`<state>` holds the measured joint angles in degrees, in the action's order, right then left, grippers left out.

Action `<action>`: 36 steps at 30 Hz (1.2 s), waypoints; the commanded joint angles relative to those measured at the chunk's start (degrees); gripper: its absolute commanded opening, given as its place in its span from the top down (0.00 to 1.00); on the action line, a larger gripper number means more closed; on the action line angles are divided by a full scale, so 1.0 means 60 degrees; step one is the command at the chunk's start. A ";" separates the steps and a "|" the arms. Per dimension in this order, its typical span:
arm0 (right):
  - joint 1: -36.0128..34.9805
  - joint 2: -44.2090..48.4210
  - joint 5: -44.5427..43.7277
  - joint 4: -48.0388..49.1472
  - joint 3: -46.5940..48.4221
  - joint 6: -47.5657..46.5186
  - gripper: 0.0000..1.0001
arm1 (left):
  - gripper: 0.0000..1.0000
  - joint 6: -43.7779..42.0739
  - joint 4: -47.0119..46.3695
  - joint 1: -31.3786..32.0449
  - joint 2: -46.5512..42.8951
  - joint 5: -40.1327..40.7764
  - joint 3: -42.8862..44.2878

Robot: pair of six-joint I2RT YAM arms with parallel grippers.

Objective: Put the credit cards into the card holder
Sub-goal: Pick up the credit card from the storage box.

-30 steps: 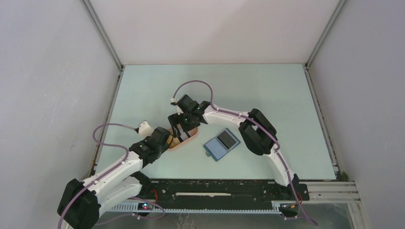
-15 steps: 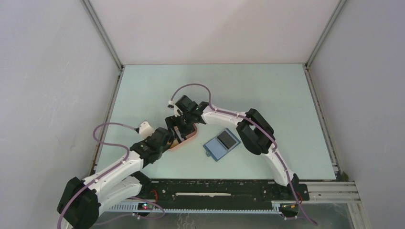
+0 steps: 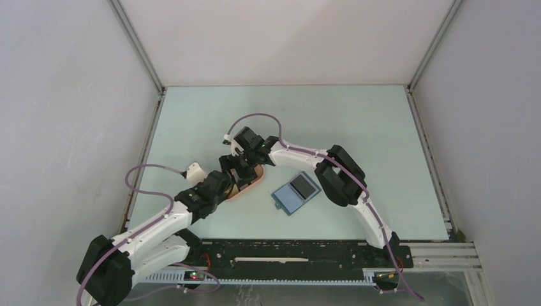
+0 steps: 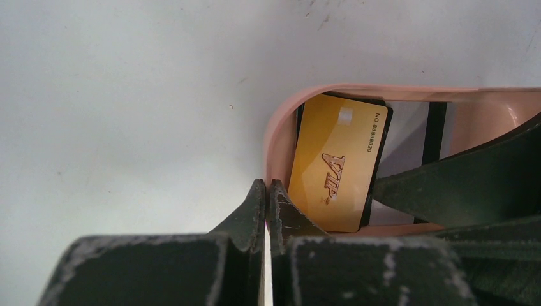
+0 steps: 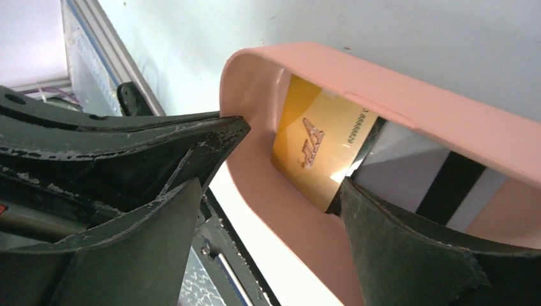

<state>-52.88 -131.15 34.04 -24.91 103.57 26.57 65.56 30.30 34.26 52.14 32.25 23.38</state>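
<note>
Right gripper (image 5: 273, 188) has dropped into the pink tray (image 5: 395, 105), jaws wide apart, gripping nothing. Left gripper (image 4: 266, 191), pinched shut, presses against the tray's rim. At least three credit cards lie inside, a gold card (image 4: 332, 169) over a black card (image 4: 388, 124), and a grey one with a black stripe beside them. They look thin, stiff and slick, and are probably best pinched by an edge. One blue card holder (image 3: 295, 192) lies open beside the tray.

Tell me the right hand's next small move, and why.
Probably close the right hand on the gold card: it is open, with one finger at the card's edge inside the pink tray, whose rim the left hand pinches steady.
</note>
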 commanded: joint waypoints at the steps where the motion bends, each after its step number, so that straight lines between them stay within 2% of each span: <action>1: 0.0093 0.0056 -0.0661 0.0068 0.0108 0.0208 0.11 | 1.00 0.0308 -0.0351 0.0112 0.0010 0.0118 0.0515; 14: 0.0185 -0.0523 0.0741 0.0576 0.0262 0.1136 0.14 | 1.00 0.0332 -0.0568 0.0193 0.0280 -0.0010 0.0557; 25: 0.0361 -0.0307 0.2043 0.1155 0.0163 0.1471 0.23 | 1.00 0.0281 -0.0608 0.0190 0.0402 -0.0024 0.0535; 32: 0.0418 -0.0207 0.2339 0.1305 0.0107 0.1577 0.27 | 1.00 0.0251 -0.0627 0.0193 0.0451 0.0022 0.0542; 36: 0.0435 -0.0178 0.2557 0.1513 0.0029 0.1699 0.33 | 1.00 0.0243 -0.0613 0.0193 0.0515 0.0044 0.0565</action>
<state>-49.36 -133.53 45.34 -19.73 103.57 34.81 65.58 29.50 34.65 54.33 33.23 23.92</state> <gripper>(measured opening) 0.702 0.011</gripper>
